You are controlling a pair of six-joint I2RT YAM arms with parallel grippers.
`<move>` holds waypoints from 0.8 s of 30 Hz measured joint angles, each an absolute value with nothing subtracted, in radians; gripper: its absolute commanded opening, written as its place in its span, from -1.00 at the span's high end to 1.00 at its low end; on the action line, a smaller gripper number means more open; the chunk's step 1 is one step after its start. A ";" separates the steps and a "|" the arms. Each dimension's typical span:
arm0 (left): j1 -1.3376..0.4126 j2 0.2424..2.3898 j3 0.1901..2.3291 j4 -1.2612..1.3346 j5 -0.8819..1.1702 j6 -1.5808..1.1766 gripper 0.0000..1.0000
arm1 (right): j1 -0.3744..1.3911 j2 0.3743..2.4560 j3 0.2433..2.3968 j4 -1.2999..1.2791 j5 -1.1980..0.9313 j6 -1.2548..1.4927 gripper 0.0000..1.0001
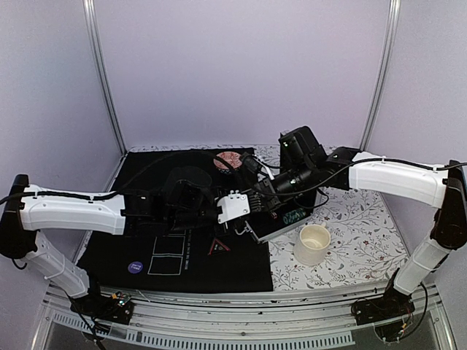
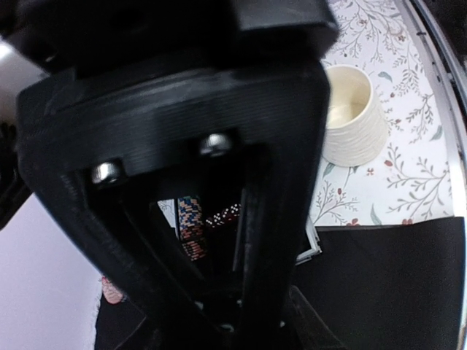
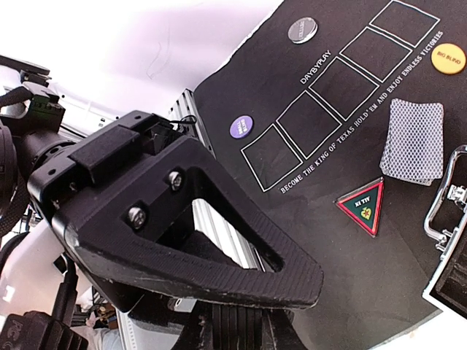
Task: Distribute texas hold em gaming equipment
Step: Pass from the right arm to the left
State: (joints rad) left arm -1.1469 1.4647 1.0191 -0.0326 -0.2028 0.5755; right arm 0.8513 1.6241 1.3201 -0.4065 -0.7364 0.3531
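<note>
The left arm (image 1: pixel 73 211) reaches in from 9 o'clock and the right arm (image 1: pixel 394 179) from 3 o'clock. The 2 meet over the right edge of the black mat (image 1: pixel 109 246) and cover the case (image 1: pixel 281 222). A white cup (image 1: pixel 312 244) stands at 4 o'clock of the case, a red bowl (image 1: pixel 228 160) at 11 o'clock. Toward 7 o'clock the mat lies open but for a flat purple disc (image 1: pixel 135 267) and red triangle (image 1: pixel 219 246).

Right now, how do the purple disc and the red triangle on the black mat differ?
The purple disc is round; the red triangle marker has three corners. The disc is purple; the triangle frames a dark green centre in red. They lie on opposite sides of the printed boxes. Both lie flat on the black mat.
</note>
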 measured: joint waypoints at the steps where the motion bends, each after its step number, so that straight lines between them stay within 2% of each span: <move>1: -1.147 1.465 1.019 -0.035 -0.202 0.575 0.47 | 0.851 1.624 1.320 -0.406 -0.735 0.350 0.95; 4: -1.144 1.464 1.019 -0.040 -0.200 0.572 1.00 | 0.852 1.625 1.316 -0.404 -0.734 0.348 0.95; 10: -1.144 1.464 1.019 -0.043 -0.195 0.571 1.00 | 0.853 1.624 1.316 -0.404 -0.731 0.348 0.94; 12: -1.142 1.464 1.019 -0.044 -0.192 0.565 1.00 | 0.853 1.624 1.316 -0.405 -0.727 0.348 0.68; 14: -1.140 1.464 1.020 -0.050 -0.187 0.553 1.00 | 0.854 1.624 1.316 -0.406 -0.719 0.347 0.28; 17: -1.128 1.464 1.033 -0.090 -0.164 0.521 1.00 | 0.857 1.624 1.316 -0.419 -0.692 0.345 -0.08; 20: -1.107 1.464 1.044 -0.138 -0.142 0.472 1.00 | 0.856 1.624 1.316 -0.430 -0.656 0.339 -0.29; 24: -1.071 1.464 1.045 -0.206 -0.110 0.401 1.00 | 0.845 1.617 1.316 -0.440 -0.612 0.336 -0.39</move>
